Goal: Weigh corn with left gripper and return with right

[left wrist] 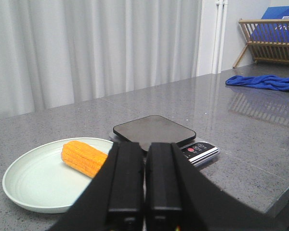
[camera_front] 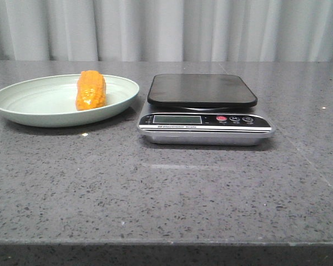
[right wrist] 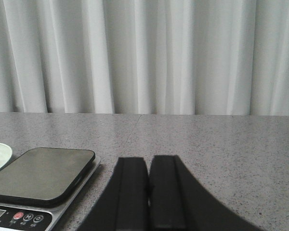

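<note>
The orange-yellow corn [camera_front: 91, 90] lies on the pale green plate [camera_front: 22, 105] at the table's left. It also shows in the left wrist view [left wrist: 83, 157] on the plate [left wrist: 33, 185]. The kitchen scale [camera_front: 202, 90] with a black top stands to the right of the plate, empty. My left gripper [left wrist: 144, 147] is shut and empty, held back from the plate and the scale [left wrist: 154, 130]. My right gripper [right wrist: 148, 161] is shut and empty, beside the scale [right wrist: 41, 171] on its right. Neither gripper shows in the front view.
A white curtain hangs behind the grey speckled table. In the left wrist view a blue cloth [left wrist: 262, 82] lies on the table's far side, with a wooden rack [left wrist: 272, 41] behind it. The table's front edge [camera_front: 166, 243] runs near the front view's bottom.
</note>
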`<action>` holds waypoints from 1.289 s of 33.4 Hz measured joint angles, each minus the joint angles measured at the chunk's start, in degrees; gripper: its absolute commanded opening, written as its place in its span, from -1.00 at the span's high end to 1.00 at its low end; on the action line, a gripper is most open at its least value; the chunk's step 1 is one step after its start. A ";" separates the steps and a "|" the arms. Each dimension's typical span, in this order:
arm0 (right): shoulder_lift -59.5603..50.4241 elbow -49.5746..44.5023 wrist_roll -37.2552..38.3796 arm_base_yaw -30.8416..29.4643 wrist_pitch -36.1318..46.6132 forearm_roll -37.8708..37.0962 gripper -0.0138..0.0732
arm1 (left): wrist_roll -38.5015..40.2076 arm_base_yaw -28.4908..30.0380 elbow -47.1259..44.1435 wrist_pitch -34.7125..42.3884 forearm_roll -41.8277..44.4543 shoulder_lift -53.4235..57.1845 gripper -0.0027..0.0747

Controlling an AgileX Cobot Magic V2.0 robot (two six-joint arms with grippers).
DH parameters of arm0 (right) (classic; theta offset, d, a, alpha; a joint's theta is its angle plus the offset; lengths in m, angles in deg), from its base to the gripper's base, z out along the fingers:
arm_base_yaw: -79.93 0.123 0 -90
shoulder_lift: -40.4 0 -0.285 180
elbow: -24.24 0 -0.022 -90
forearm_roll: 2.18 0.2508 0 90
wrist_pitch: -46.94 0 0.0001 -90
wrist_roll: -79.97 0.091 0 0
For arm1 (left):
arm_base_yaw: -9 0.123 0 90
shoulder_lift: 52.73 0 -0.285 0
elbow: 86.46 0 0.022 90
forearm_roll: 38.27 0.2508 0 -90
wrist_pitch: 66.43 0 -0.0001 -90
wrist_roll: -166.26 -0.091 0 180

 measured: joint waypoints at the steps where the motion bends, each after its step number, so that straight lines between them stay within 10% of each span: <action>1: 0.00 0.00 0.00 0.00 0.00 0.00 0.34 | 0.00 0.00 0.00 0.00 0.00 0.00 0.59; 11: 0.00 0.00 0.00 0.00 0.09 0.00 0.34 | 0.00 3.64 -3.21 1.20 0.13 0.00 0.59; 27: 0.00 0.00 0.00 0.00 0.12 0.00 0.34 | 0.00 37.82 -20.30 19.56 0.13 0.00 0.59; 43: 0.00 0.00 0.00 0.00 0.22 0.00 0.34 | 0.00 41.67 -20.30 19.87 0.13 0.00 0.59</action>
